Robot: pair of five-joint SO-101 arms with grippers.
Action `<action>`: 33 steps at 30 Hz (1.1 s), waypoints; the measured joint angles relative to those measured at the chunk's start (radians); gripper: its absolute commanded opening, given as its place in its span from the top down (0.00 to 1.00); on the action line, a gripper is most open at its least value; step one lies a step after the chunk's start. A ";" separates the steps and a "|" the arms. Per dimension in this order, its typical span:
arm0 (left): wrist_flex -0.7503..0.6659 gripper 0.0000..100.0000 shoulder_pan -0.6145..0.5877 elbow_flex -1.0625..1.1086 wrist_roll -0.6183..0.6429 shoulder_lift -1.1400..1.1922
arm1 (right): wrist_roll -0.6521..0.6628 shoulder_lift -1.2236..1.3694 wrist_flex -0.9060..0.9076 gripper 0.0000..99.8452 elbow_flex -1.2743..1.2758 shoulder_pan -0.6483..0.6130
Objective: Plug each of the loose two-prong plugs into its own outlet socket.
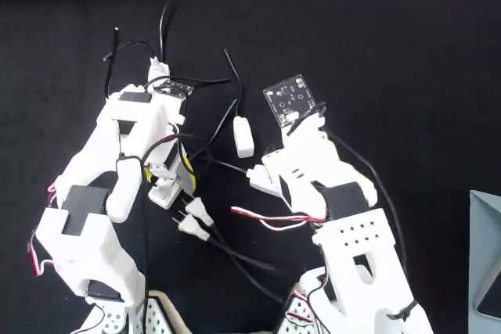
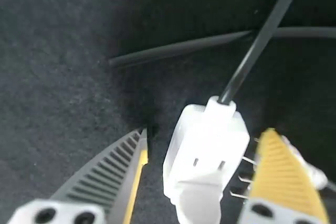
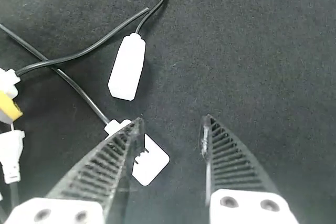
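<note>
**Both grippers released; four sockets and two plugs on the bench**

The left gripper (image 2: 206,129) is released. Its grey finger (image 2: 113,169) and yellow finger (image 2: 278,171) stand apart on either side of the flanked socket (image 2: 205,153). This is a white body with two slots facing the camera and a black cable leaving its far end. A dark gap separates it from the grey finger. I cannot tell whether it touches the yellow finger. Thin metal prongs (image 2: 242,177) stick out just beside the yellow finger.

The right gripper (image 3: 173,120) is part open and grasps nothing. The side socket (image 3: 150,165), a small white block, lies on the black bench (image 1: 407,52) just beside the inner edge of one finger (image 3: 113,163).

In the high view there are two plugs. They lie at about 4 o'clock from the left gripper (image 1: 174,180) and at about 8 o'clock from the right gripper (image 1: 262,177). The upper plug (image 1: 197,209) and the lower plug (image 1: 193,228) sit side by side, close together. Their prongs point roughly toward 10 o'clock, and their black cables trail off toward 4 o'clock.

There are four sockets, one of them beyond the left gripper. The flanked socket sits at the left gripper and the side socket at the right gripper. The free socket (image 1: 243,137) lies at about 9 o'clock from the right gripper, near it but apart, with its cable running toward 12 o'clock. The right wrist view shows the free socket flat on the bench, with no finger touching it.
</note>
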 measured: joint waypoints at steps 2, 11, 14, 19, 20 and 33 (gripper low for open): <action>-0.011 0.91 0.000 0.000 0.000 0.000 | 0.000 0.000 0.000 0.82 0.000 0.000; 0.009 0.97 -0.002 -0.063 -0.055 -0.014 | 0.000 0.000 0.000 0.82 0.000 0.000; 0.014 0.97 -0.002 -0.114 -0.055 -0.054 | 0.000 0.000 0.000 0.82 0.000 0.000; -0.005 0.97 -0.038 -0.221 -0.055 -0.069 | 0.000 0.000 0.000 0.82 0.000 0.000; -0.025 0.97 -0.054 -0.236 -0.055 -0.066 | 0.000 0.000 0.000 0.82 0.000 0.000; -0.253 0.67 -0.147 -0.272 -0.114 0.123 | 0.000 0.000 -0.025 0.82 0.000 0.000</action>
